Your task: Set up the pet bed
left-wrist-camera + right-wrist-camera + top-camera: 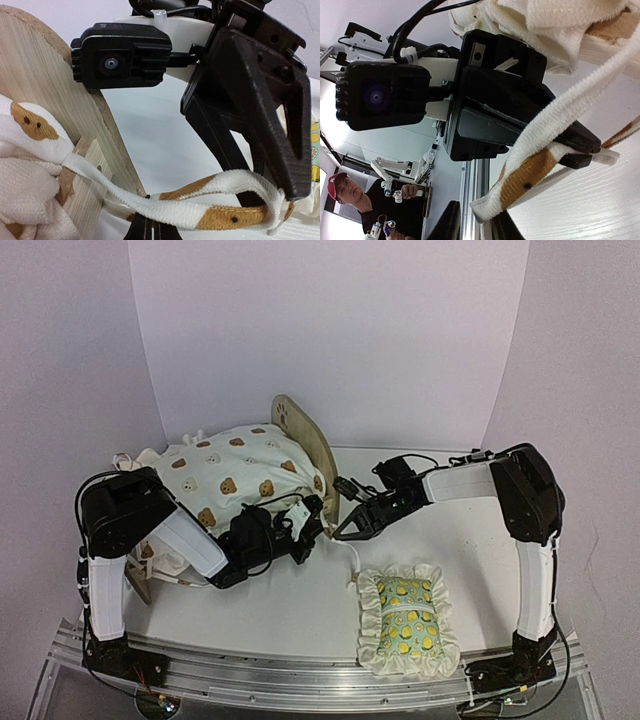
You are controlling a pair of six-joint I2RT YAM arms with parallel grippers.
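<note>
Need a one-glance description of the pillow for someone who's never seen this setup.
Find the white table; at its near edge, just left of the right arm's base, lies the pillow. It's small, green and lemon-printed with a cream ruffle, unlike the larger cream bear-print cushion on the bed at the back left.

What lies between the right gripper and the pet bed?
The cushion tie spans it, running from the pet bed corner toward the right gripper, with the left gripper pinching it; the left wrist view shows this.
</note>
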